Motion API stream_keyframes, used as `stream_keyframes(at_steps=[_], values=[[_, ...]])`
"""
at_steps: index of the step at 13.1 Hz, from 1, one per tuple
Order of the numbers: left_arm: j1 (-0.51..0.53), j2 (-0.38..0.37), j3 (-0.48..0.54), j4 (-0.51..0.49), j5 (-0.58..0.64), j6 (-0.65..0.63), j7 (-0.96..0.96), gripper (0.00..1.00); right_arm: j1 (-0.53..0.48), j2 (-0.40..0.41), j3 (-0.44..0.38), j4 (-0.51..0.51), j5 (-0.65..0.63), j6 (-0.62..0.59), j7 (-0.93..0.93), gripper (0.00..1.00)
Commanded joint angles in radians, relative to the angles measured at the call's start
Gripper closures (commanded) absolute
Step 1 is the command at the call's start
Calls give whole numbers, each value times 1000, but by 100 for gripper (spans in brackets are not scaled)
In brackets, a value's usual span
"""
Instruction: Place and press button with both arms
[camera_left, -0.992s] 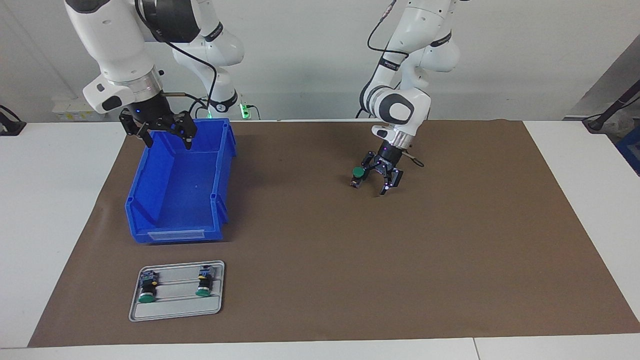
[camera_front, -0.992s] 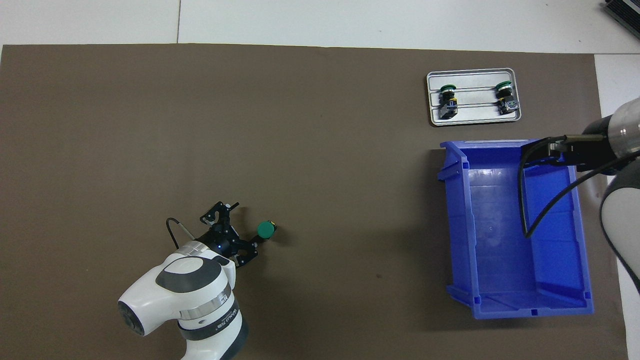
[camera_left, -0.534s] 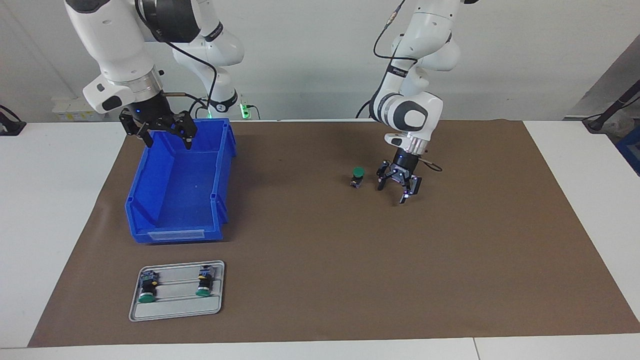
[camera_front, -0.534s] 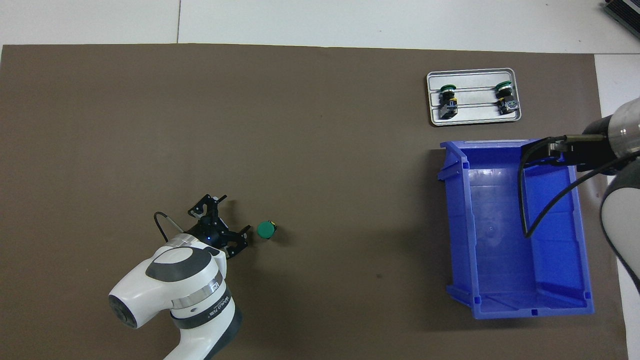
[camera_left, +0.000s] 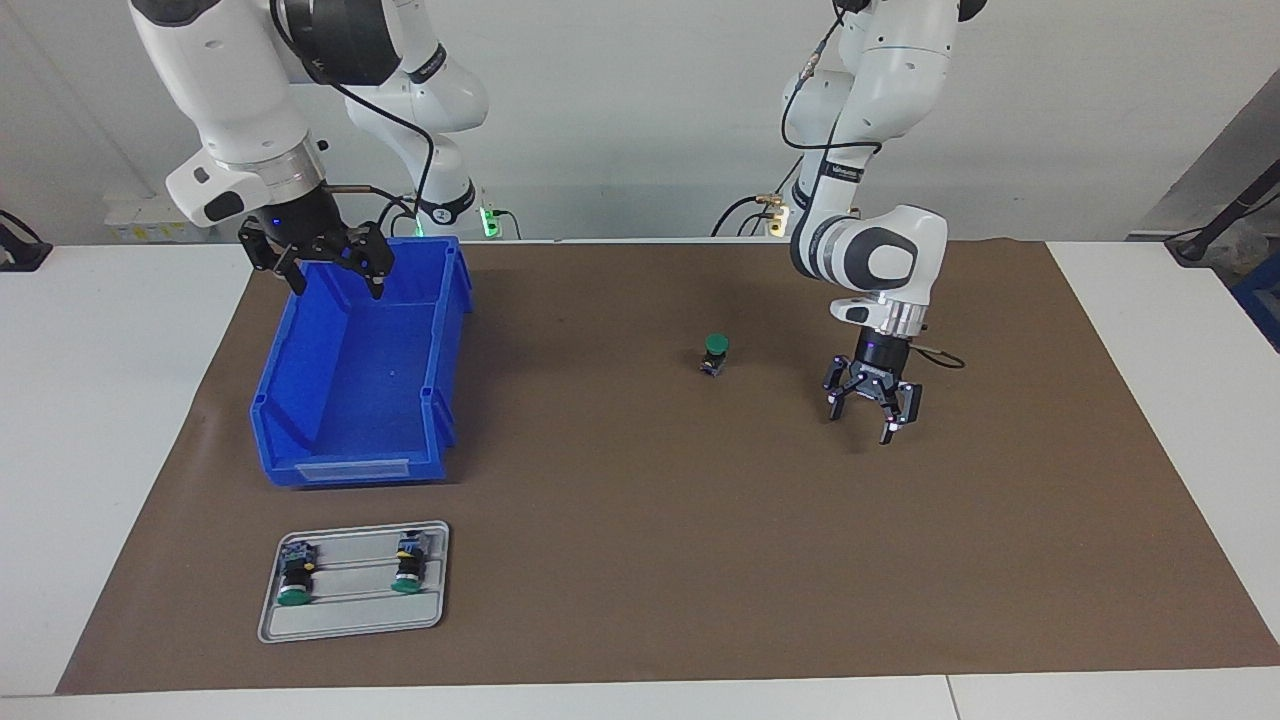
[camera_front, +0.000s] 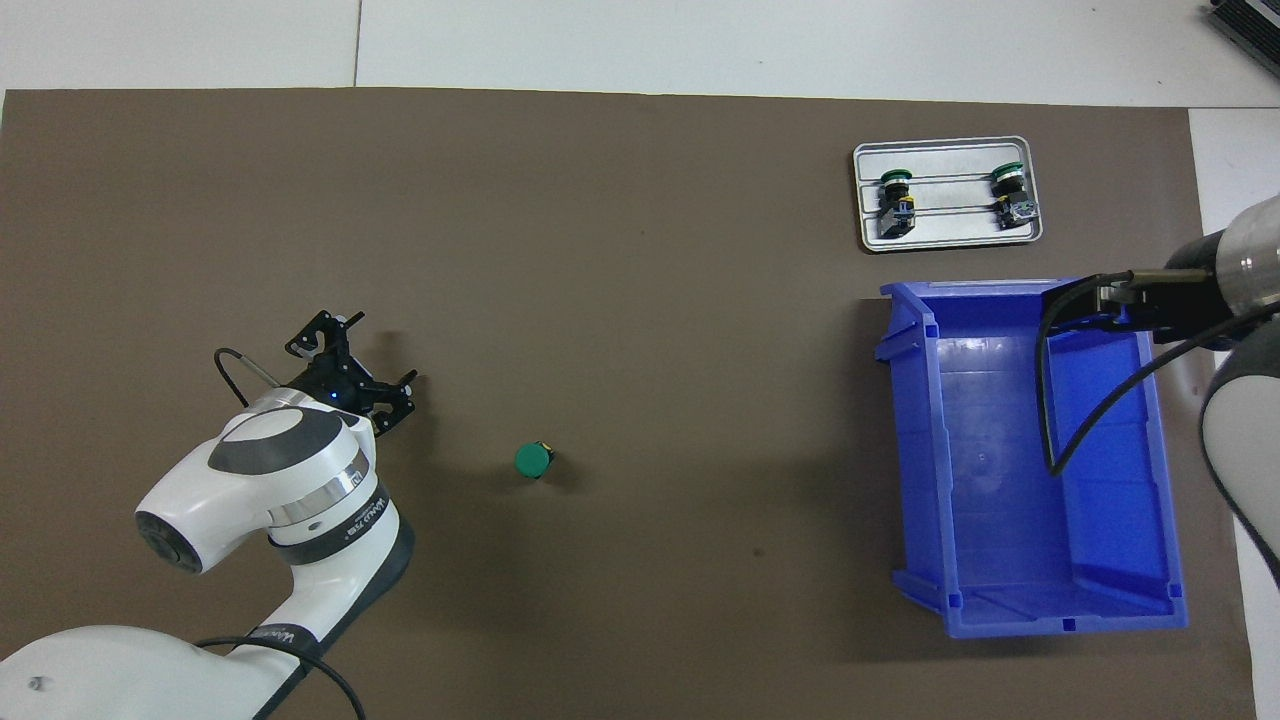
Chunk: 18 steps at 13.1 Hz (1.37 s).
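The button stands alone on the brown mat, green cap up, mid-table. My left gripper hangs open and empty over bare mat, well apart from the button toward the left arm's end of the table. My right gripper waits open and empty over the end of the blue bin farthest from the robots.
A grey tray lies farther from the robots than the bin, with two more green-capped buttons lying on their sides in it. The bin holds nothing I can see.
My left gripper drew away from the button, moving toward the left arm's end of the table. The button stayed standing where it was. The right arm has not moved.
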<state>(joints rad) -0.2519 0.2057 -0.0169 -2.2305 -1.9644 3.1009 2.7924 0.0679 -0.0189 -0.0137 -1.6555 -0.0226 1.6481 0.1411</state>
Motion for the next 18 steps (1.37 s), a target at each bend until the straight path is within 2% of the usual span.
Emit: stream_keyframes(at_steps=[1, 6, 8, 11, 14, 16, 18], values=[[101, 24, -5, 26, 95, -1, 242, 0, -2, -9, -2, -7, 6, -10, -12, 0], [261, 55, 6, 97, 521, -2, 242, 0, -2, -9, -2, -7, 6, -10, -12, 0], [345, 55, 8, 115, 742, -33, 242, 0, -2, -9, -2, -7, 6, -10, -12, 0], [453, 57, 73, 204, 1075, -210, 242, 0, -2, -9, -2, -7, 6, -10, -12, 0], [464, 80, 219, 386, 1370, -459, 240, 0, -2, -9, -2, -7, 6, -10, -12, 0], [464, 87, 255, 504, 1543, -598, 234, 0, -2, -9, -2, -7, 6, -10, -12, 0], [459, 86, 262, 560, 1659, -660, 233, 0, -3, -9, -2, -7, 6, -11, -12, 0]])
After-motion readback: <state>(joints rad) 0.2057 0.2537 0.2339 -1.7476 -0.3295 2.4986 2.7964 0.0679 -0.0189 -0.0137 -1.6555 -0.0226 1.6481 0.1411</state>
